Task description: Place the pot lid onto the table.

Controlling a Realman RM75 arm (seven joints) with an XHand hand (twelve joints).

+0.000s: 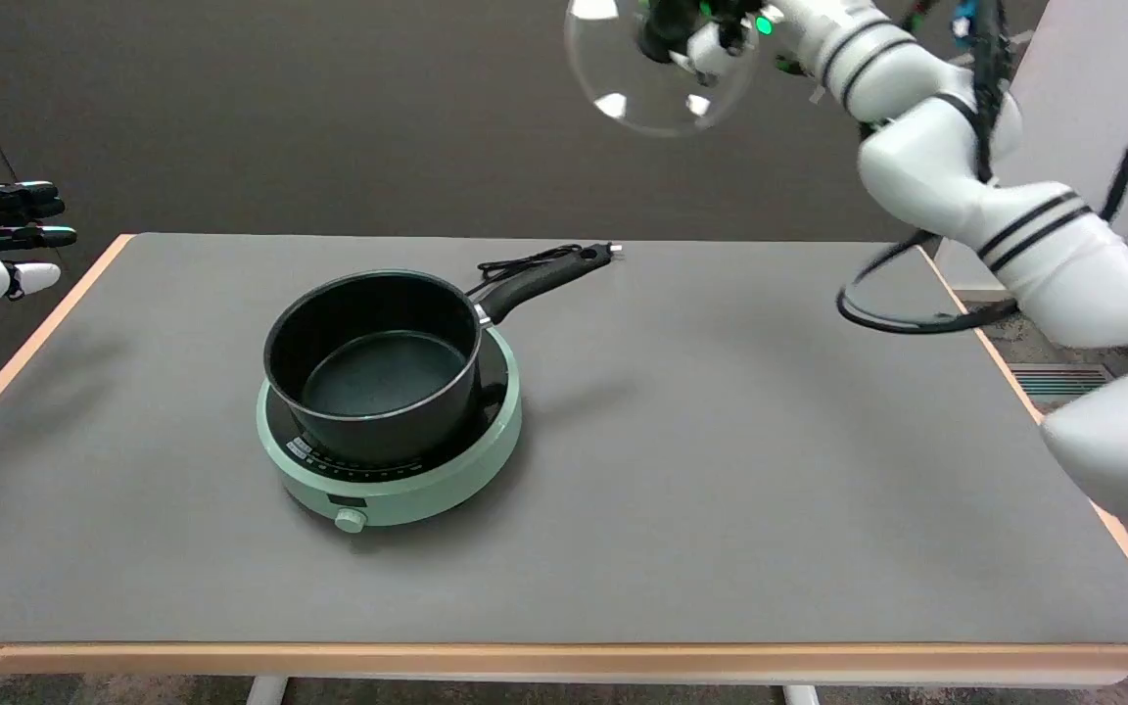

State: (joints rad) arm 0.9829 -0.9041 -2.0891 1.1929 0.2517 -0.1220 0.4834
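The right hand (706, 34) is grasping the glass pot lid (657, 73) by its knob and is holding it high in the air, at the top edge of the view, well above the far side of the table (770, 470). The lid is tilting so that its clear disc is facing the camera, with bright reflections showing on the glass; part of its upper rim is running out of the frame. The white right arm (975, 186) is reaching up to it from the lower right, with black cables (916, 318) hanging beside it.

Below and to the left, a black saucepan (373, 367) is standing uncovered on a pale green electric hob (393, 480), left of the table's centre. The pan's handle (535, 279) is pointing toward the far right, and a black power cord (525, 262) is lying on the grey table surface just beyond it. The lid and the saucepan are well apart.
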